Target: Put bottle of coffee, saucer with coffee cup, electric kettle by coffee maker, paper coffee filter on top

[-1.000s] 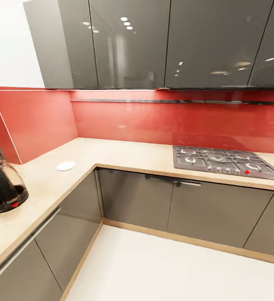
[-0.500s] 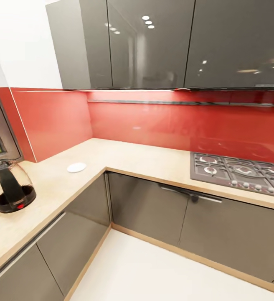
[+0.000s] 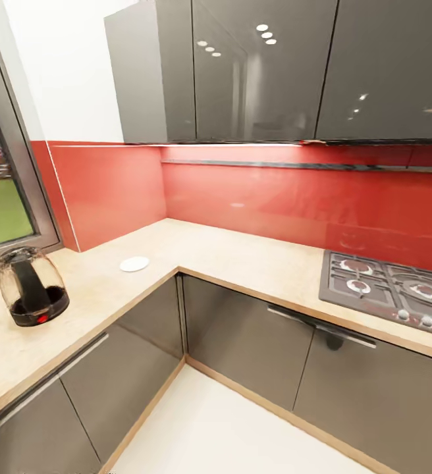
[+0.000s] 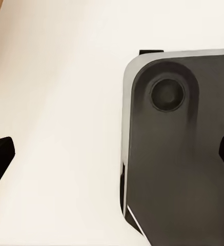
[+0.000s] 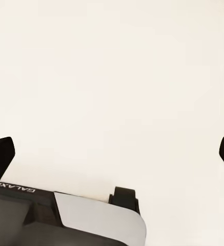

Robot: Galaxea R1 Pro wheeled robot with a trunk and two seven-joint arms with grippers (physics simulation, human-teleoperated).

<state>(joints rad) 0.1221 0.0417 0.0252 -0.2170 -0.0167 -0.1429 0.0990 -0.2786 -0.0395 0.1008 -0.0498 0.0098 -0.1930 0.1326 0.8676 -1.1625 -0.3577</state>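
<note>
Electric kettle (image 3: 32, 287) stands on the bench (image 3: 242, 253), saucer (image 3: 134, 264) well apart. Both hands hang wide open, empty; approach squarely before reaching.

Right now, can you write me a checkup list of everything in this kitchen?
Surface: tan L-shaped countertop, mostly bare.
Job's things: kettle upright near the window; saucer lying flat by the corner, apart from the kettle.
Clutter: nothing seen.
Grippers: left gripper and right gripper open, fingers spread wide over the pale floor, holding nothing.
Cables: nothing seen.
Surroundings: red backsplash, grey cabinets, gas hob, window.
</note>
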